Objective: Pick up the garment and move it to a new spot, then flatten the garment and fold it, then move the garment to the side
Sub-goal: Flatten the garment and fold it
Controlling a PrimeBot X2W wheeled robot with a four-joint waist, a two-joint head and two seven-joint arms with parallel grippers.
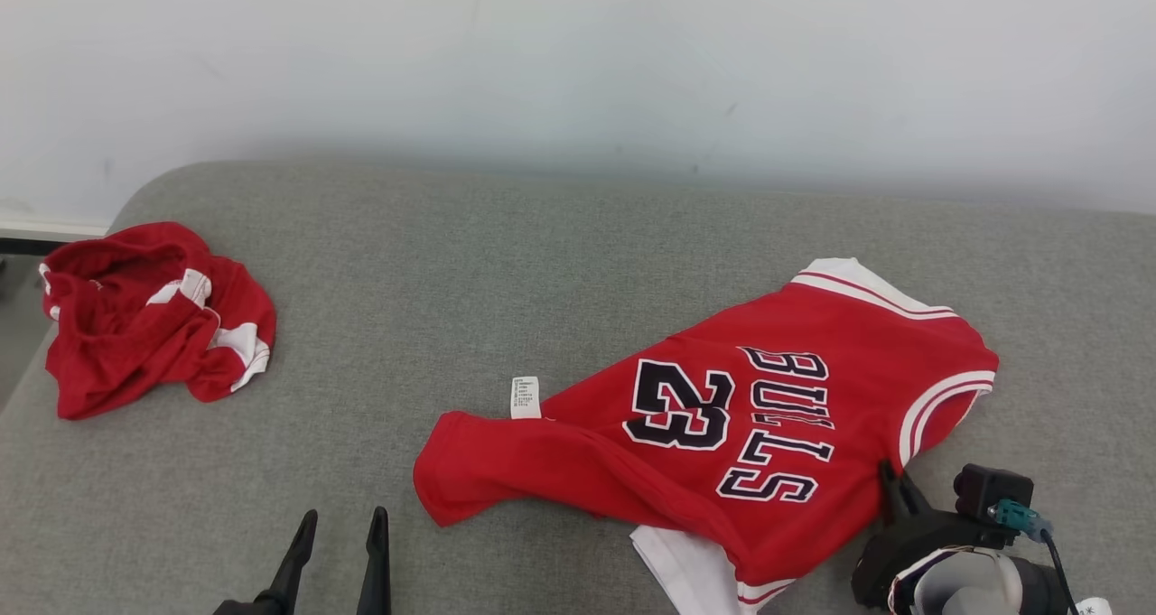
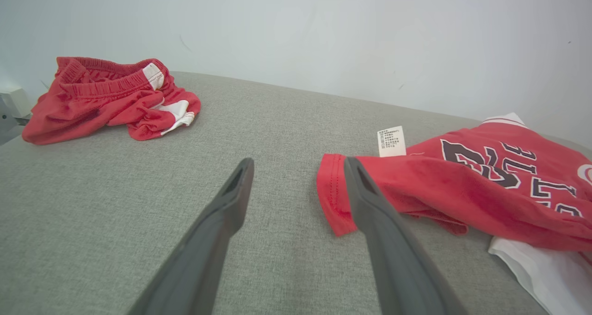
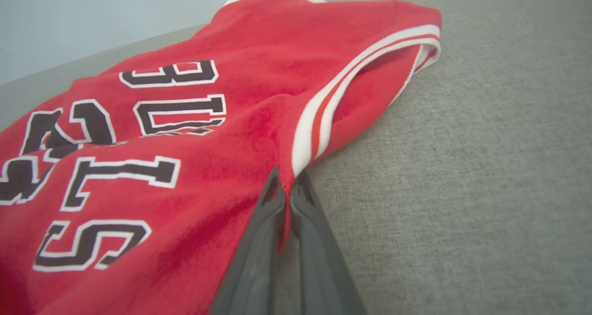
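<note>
Support: grey upholstered surface (image 1: 452, 272) against a pale wall (image 1: 578, 64).

Left edge: a pair of red shorts (image 1: 149, 317) with white trim, crumpled in a heap and well apart from everything else.

Near edge, left of centre: left gripper (image 1: 345, 517), fingers spread apart with nothing between them. They are held over bare upholstery just beside the jersey's hem. In the left wrist view one finger overlaps the hem corner; contact cannot be confirmed.

Centre: a white care label (image 1: 525, 396) sticks up at the hem.

Right half, towards the near edge: the red jersey (image 1: 722, 416) lies diagonally and mostly flat. "23" and "BULLS" face up, the hem points to the centre and the shoulders to the right edge. White fabric shows beneath its near side.

Near right corner: right gripper (image 1: 890, 472), fingers pressed together on the jersey's edge at the foot of the white-trimmed armhole.
</note>
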